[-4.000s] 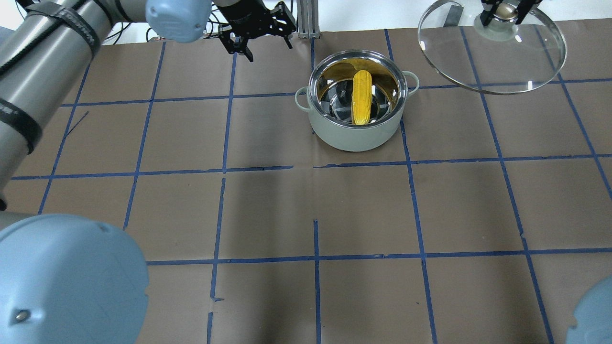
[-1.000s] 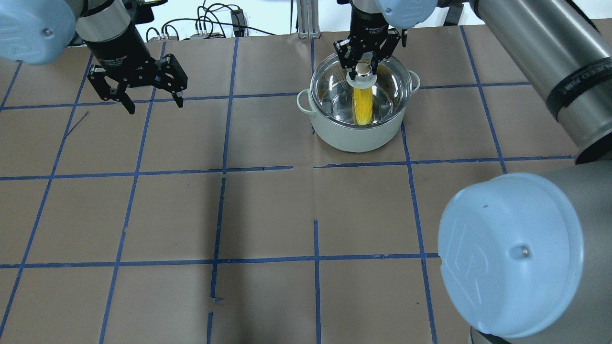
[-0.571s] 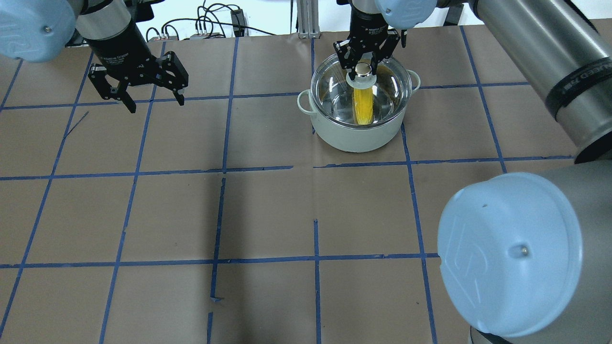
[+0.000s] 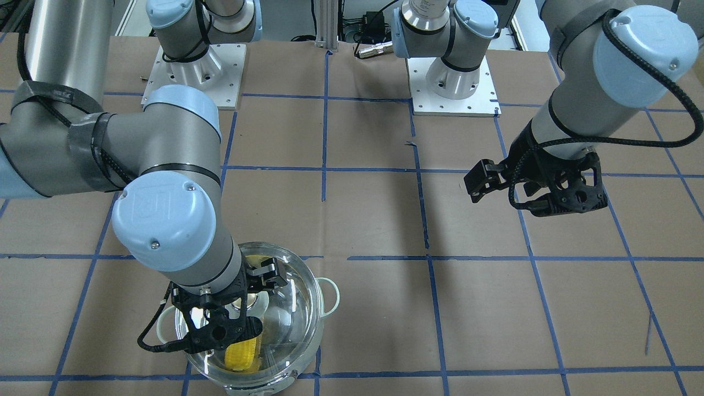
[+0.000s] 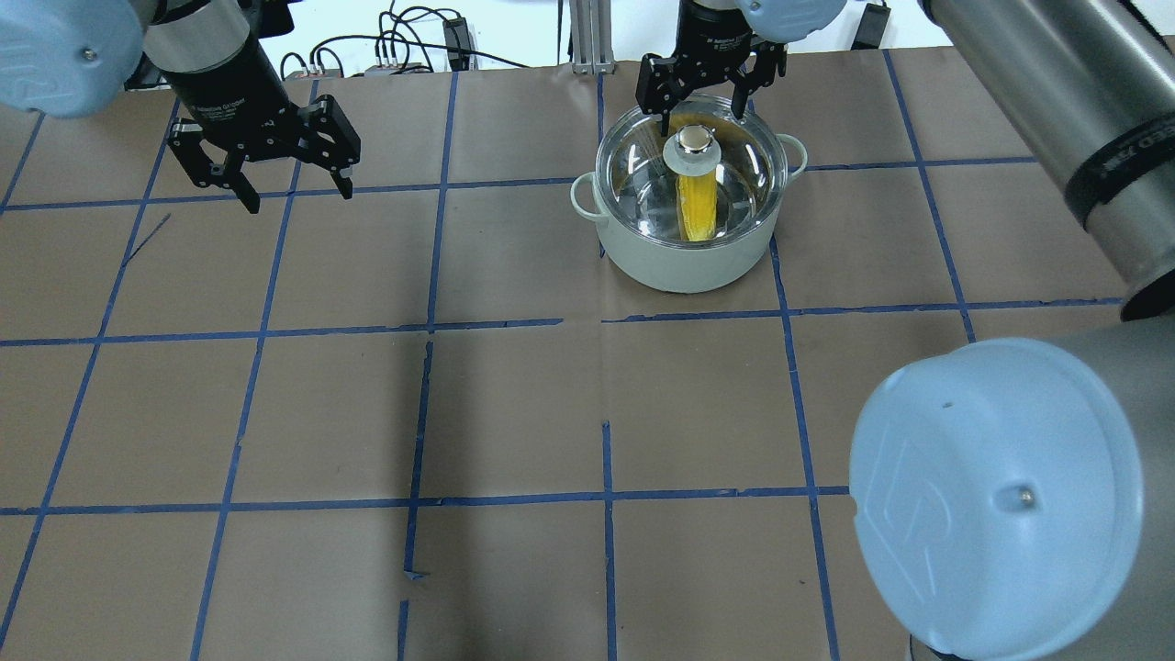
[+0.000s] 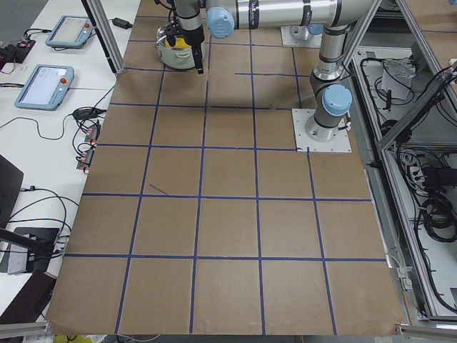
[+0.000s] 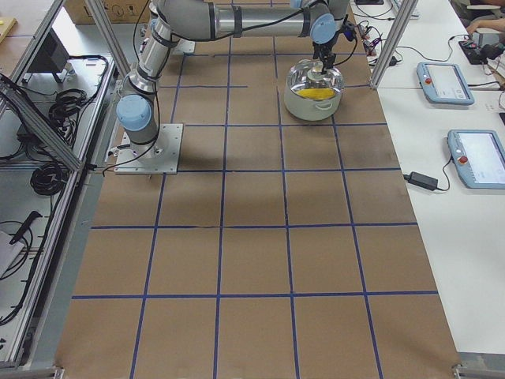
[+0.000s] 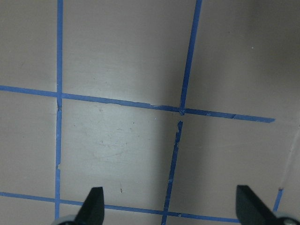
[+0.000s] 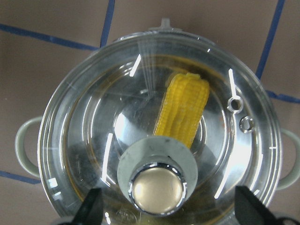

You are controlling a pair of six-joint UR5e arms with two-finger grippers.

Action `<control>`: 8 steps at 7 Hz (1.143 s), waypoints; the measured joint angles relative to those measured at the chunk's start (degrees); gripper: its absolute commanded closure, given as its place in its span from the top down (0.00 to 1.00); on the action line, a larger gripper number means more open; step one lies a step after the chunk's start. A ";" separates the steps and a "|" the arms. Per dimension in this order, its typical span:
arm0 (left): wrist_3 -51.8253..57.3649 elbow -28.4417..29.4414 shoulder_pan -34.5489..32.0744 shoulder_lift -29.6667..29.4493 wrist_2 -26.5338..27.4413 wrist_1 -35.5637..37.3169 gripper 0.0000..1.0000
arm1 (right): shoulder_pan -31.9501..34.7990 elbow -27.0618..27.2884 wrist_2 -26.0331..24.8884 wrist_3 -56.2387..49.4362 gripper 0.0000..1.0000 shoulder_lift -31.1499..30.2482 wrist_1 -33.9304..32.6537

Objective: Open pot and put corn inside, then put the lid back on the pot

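Note:
The pot [image 5: 684, 266] stands at the far middle of the table, with pale green side handles. The clear glass lid [image 5: 739, 179] sits on it, its knob [image 5: 695, 142] up. The yellow corn [image 5: 698, 207] lies inside, seen through the glass, also in the right wrist view [image 9: 185, 110]. My right gripper [image 5: 700, 115] is open just above the knob [image 9: 157, 190], its fingers spread either side without touching. My left gripper [image 5: 298, 197] is open and empty, hovering over bare table at the far left [image 8: 171, 208].
The table [image 5: 514, 404] is brown paper with a blue tape grid. The right arm's elbow [image 5: 996, 496] fills the near right of the overhead view. Cables and a metal post [image 5: 585, 37] lie beyond the far edge.
The right gripper, shut on the lid knob half a second ago, has opened and risen slightly. The lid stays on the pot. Four seconds ago it was held off to the right.

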 measured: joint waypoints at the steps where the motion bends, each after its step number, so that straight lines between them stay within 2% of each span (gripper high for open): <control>1: 0.09 0.01 0.02 0.01 0.02 0.18 1.00 | -1.21 -0.78 0.04 -0.32 1.00 -1.54 0.28; 3: 0.28 0.00 0.04 0.15 0.24 0.52 1.00 | -3.98 -1.00 0.21 -0.97 1.00 -5.24 1.70; 6: 0.33 -0.35 -0.01 0.52 0.45 0.58 1.00 | -7.40 -0.15 0.12 -2.66 1.00 -11.05 7.43; 8: 0.33 -0.39 -0.01 0.68 0.51 0.59 1.00 | -7.78 5.12 0.17 -3.02 1.00 -16.82 8.86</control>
